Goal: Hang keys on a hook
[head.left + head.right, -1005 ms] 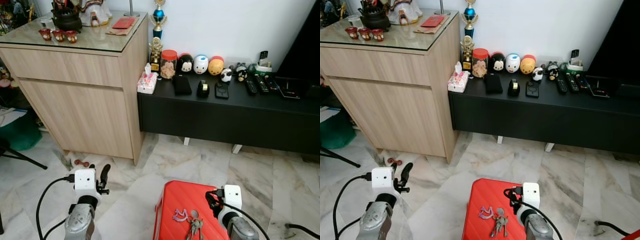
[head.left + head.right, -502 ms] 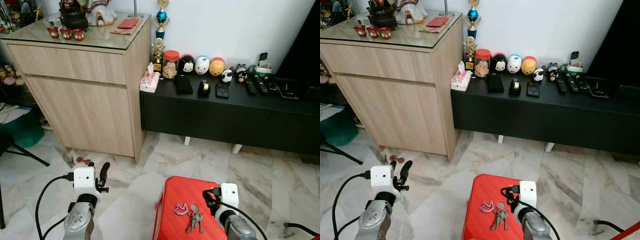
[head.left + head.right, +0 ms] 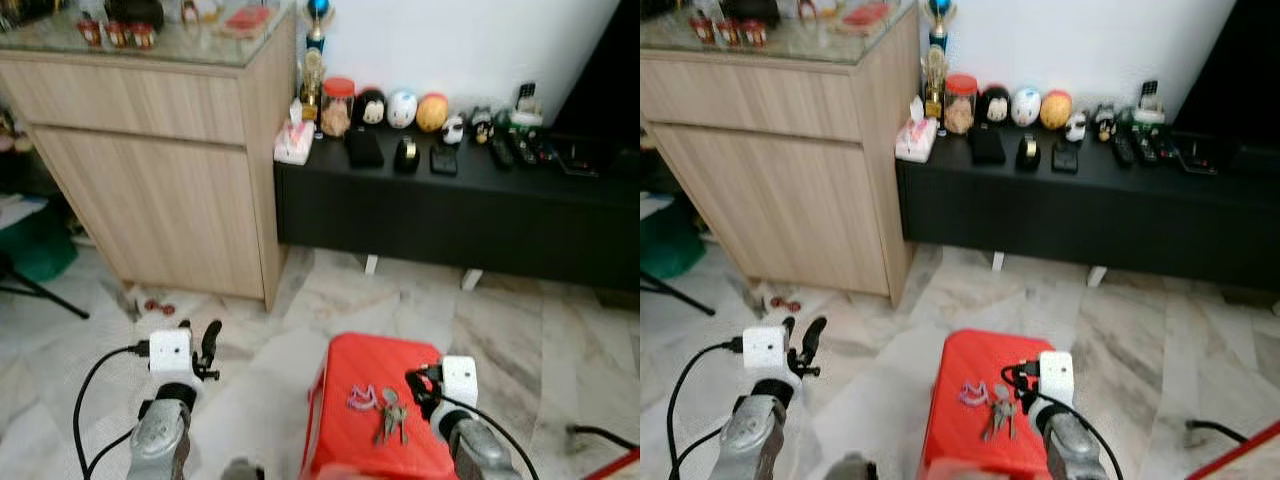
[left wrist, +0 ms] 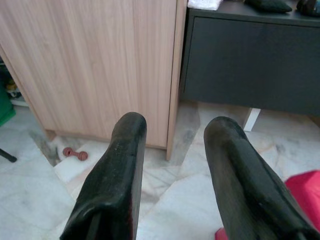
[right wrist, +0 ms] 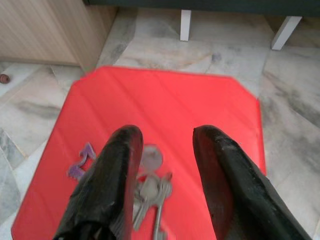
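A bunch of keys (image 3: 390,414) with a purple tag (image 3: 360,399) lies on a red stool (image 3: 345,370) just ahead of me. My right gripper (image 5: 165,137) hovers open above the stool, the keys (image 5: 149,192) lying between and below its fingers (image 5: 112,175). The right wrist unit (image 3: 458,380) sits at the stool's right side. My left gripper (image 4: 172,127) is open with nothing in it, held over the marble floor to the left of the stool and facing the wooden cabinet (image 4: 100,65). I see no hook.
A tall wooden cabinet (image 3: 160,150) stands at the left with small items on its glass top. A low black TV bench (image 3: 450,215) carries jars, figurines and remotes. A small red dumbbell toy (image 3: 155,306) lies on the floor by the cabinet. Marble floor (image 3: 520,330) lies all around.
The camera has tilted down and the picture is blurred. The stool and keys sit higher in the view, and my left gripper has come down a little while the right has barely moved.
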